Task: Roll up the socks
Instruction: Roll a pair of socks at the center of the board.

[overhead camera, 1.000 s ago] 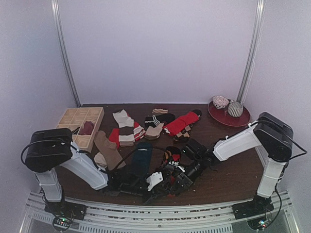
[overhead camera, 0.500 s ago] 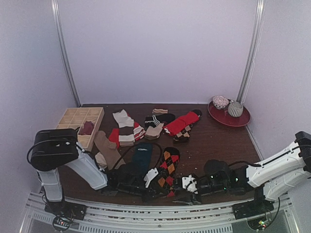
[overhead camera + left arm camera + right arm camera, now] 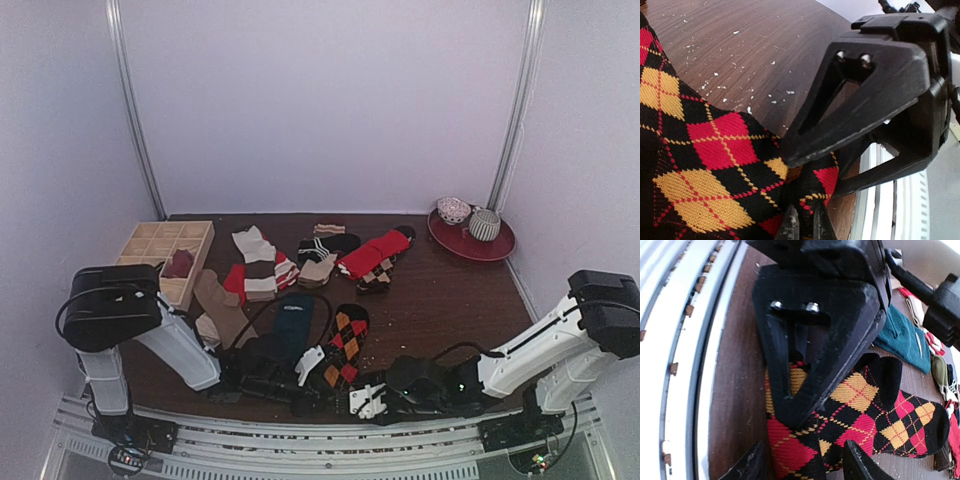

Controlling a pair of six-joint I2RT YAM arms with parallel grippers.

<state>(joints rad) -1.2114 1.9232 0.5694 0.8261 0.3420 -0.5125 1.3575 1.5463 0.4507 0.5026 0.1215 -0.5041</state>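
Now the right gripper is sitting low along the near edge of the table, having swung round from the middle of the table where it was reaching a second ago. Over the last half second it is edging further left, toward the near end of the argyle sock. Its fingers are standing apart and straddling that end of the sock in the right wrist view, though I cannot tell whether they are touching the fabric. The left gripper is staying clamped on the same end, its fingertips together with a bunch of the knit pinched between them. The sock is no longer lying crumpled under the two grippers. It is now lying stretched out flat, diamonds up, running from the near edge toward the middle, just beside the teal sock on its left. The other socks are lying scattered further back. This is suggesting that the flattening is finished and the roll is only starting. The right fingers are probably lining up to take the near end and begin turning it over.
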